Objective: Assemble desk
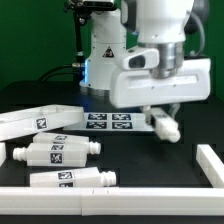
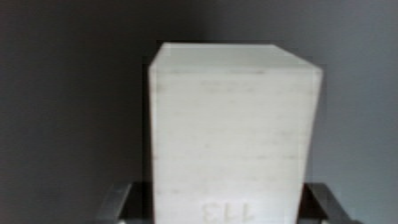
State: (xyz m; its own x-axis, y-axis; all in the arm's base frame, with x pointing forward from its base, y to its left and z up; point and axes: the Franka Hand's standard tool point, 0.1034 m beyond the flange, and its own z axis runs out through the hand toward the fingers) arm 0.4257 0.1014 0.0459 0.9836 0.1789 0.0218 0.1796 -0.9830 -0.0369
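In the wrist view a blocky white leg (image 2: 231,120) fills the middle, with "113" moulded near its close end. My gripper (image 2: 231,208) has a dark finger (image 2: 128,205) pressed against each long side, so it is shut on this leg. In the exterior view the same leg (image 1: 166,124) lies on the black table under my gripper (image 1: 160,113). Three more tagged legs (image 1: 58,153) (image 1: 70,179) lie at the front of the exterior view's left. The flat white desk slab (image 1: 35,120) lies behind them.
The marker board (image 1: 110,122) lies flat on the table just off the held leg, toward the exterior view's left. A white border rail (image 1: 100,205) runs along the front and turns up the exterior view's right side (image 1: 210,165). The arm's base (image 1: 105,50) stands behind.
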